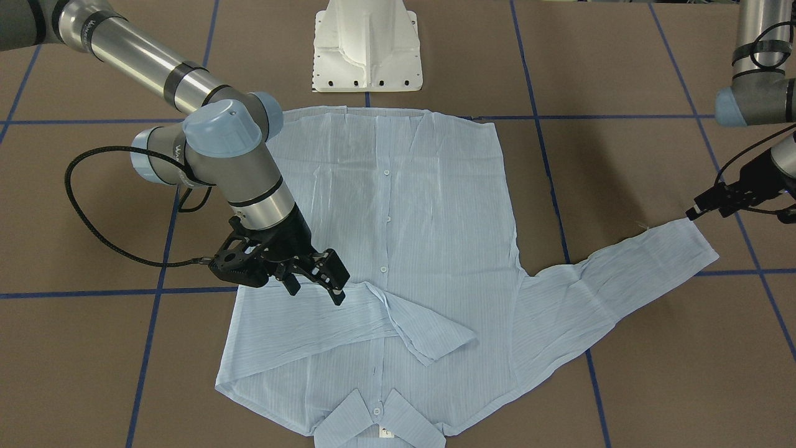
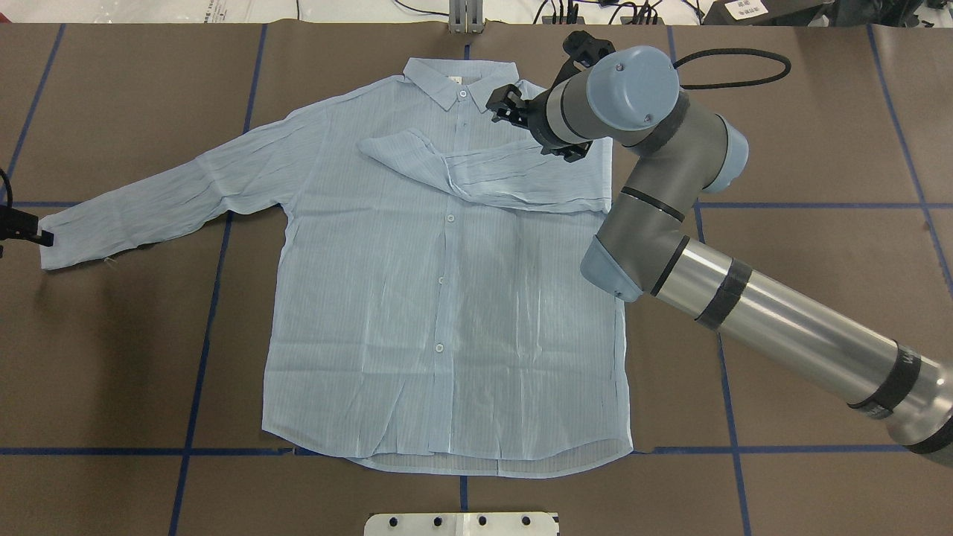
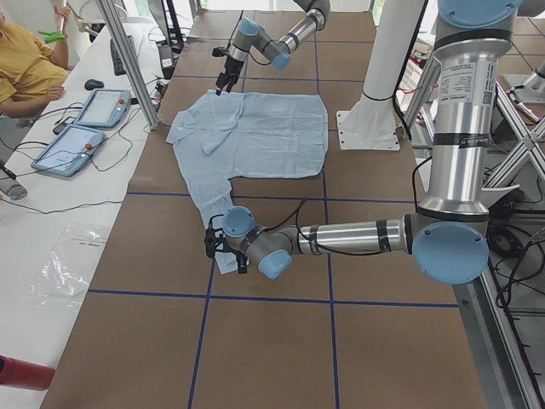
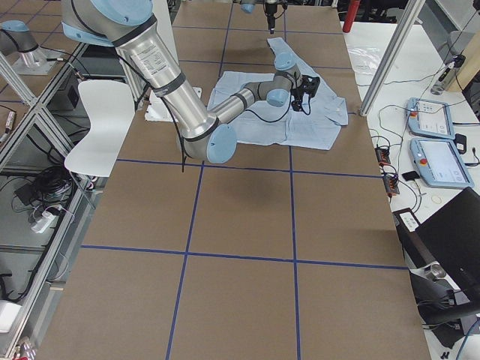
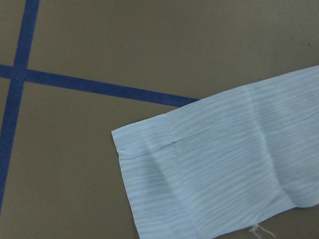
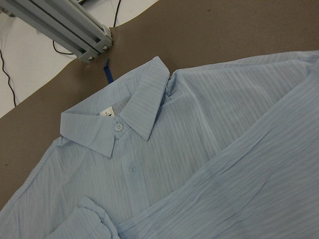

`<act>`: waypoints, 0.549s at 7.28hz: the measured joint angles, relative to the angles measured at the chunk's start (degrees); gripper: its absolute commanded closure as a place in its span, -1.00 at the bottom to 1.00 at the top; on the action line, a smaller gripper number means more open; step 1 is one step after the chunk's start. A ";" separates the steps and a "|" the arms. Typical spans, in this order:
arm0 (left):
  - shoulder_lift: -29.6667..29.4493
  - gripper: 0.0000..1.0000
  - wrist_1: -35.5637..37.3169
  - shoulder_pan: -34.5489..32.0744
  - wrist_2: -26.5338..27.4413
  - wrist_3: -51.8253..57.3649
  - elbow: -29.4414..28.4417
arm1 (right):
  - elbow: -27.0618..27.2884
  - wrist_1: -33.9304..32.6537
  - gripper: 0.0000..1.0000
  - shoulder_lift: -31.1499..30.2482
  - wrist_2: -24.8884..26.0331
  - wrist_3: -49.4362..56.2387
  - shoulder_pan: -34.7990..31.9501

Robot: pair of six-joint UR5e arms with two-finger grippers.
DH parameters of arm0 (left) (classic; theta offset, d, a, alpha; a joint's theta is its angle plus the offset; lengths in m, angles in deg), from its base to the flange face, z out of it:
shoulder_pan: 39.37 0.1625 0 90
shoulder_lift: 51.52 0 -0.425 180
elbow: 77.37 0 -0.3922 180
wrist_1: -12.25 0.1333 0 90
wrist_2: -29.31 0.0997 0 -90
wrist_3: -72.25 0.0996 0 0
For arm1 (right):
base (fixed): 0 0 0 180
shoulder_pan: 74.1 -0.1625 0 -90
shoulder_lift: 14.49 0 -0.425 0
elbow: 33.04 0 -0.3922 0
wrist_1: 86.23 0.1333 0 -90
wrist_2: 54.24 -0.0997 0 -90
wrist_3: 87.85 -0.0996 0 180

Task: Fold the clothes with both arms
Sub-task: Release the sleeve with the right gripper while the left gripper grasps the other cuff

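- The shirt [image 2: 447, 298] lies flat and front up in the middle of the table [image 2: 819, 149]. It is thin, light blue, finely striped and wrinkled all over.
- The placket is closed, with small white buttons [image 2: 450, 217] running down the centre.
- The collar [image 2: 458, 82] points away from the robot. The hem [image 2: 461, 465] lies nearest the white pedestal base [image 1: 367, 50].
- The sleeve on the robot's right [image 2: 484, 167] is folded across the chest, and its cuff end rests just below the collar.
- The other sleeve [image 2: 171, 197] stretches out flat toward the robot's left. Its cuff [image 5: 214, 174] lies on bare table beside a crossing of blue tape lines [image 5: 99, 87].
- The right gripper [image 1: 315, 295] hangs over the shoulder end of the folded sleeve. Its fingers are spread and no fabric is pinched between them.
- The left gripper [image 1: 693, 213] sits just beside the corner of the outstretched cuff. Its fingers are spread.
- The collar lies close to the table's far edge, near an aluminium post [image 6: 75, 25].
- The hem runs along a tape line [image 2: 744, 450] and overlaps it slightly.
- Bare table surrounds the shirt on both sides. The right arm [image 2: 782, 320] spans the open area on the robot's right.
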 measured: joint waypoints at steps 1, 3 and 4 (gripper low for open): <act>-0.28 -0.89 -0.24 1.16 0.07 -0.03 -0.37 | 0.64 0.13 -1.00 -0.49 0.00 0.08 0.01; -0.56 -0.89 -0.34 2.36 0.18 -0.04 -0.89 | 1.00 0.30 -1.00 -0.69 0.02 0.20 0.08; -0.58 -0.89 -0.34 2.97 0.40 -0.06 -1.04 | 1.00 0.35 -1.00 -0.74 0.02 0.22 0.08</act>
